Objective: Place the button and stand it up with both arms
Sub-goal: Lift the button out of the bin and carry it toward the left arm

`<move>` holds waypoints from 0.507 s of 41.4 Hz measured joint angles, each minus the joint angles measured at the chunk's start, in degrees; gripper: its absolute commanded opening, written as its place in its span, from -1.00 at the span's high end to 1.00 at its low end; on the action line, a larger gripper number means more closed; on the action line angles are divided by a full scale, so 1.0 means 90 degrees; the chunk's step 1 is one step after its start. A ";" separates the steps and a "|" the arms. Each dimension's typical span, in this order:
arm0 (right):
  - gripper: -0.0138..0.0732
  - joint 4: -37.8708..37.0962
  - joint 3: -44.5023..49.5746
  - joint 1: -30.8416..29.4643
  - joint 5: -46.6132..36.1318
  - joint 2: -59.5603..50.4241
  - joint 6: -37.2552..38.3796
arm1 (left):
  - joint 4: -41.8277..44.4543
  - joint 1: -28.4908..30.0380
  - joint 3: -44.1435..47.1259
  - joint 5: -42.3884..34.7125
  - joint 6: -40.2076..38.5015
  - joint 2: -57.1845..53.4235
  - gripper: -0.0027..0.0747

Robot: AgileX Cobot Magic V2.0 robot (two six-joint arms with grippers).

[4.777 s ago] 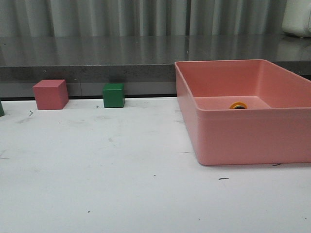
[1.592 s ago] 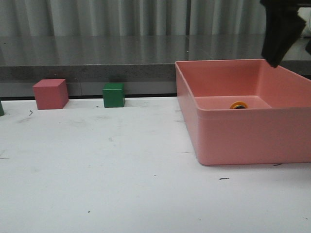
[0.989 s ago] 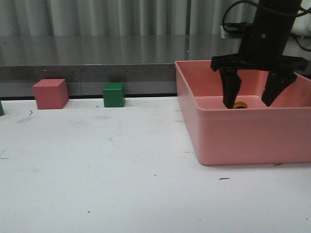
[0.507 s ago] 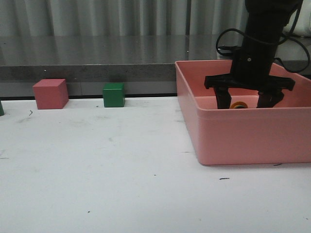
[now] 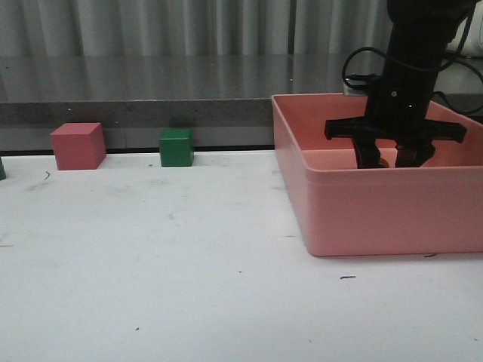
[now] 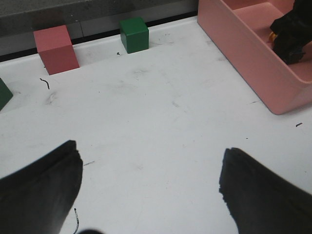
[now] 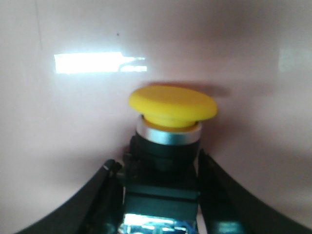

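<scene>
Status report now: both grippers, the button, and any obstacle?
Right gripper in pink bin, fingers flanking button; closure unclear. Left gripper open, empty. Nothing blocking.

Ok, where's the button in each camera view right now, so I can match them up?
Front view: mostly hidden; an orange sliver of the button shows between the right gripper fingers, inside the pink bin.
Left wrist view: a yellow speck just inside the bin's near wall, beside the gripper.
Right wrist view: fills the centre, yellow cap over black body, between the fingers.
Shared landmark: the pink bin.

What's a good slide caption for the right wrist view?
Right gripper down inside the pink bin, jaws flanking the black base of the yellow-capped button.
</scene>
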 measured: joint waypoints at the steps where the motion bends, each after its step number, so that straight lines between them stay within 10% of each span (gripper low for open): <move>1: 0.02 0.0000 0.0000 0.0000 0.0016 -0.0062 0.0000 | 0.0000 0.0000 0.0000 0.0000 0.0000 0.0000 -0.53; 21: 0.02 -0.0045 0.0000 0.0872 0.0364 -0.1684 0.0003 | 0.0000 0.0000 0.0000 0.0000 0.0000 0.0000 -0.53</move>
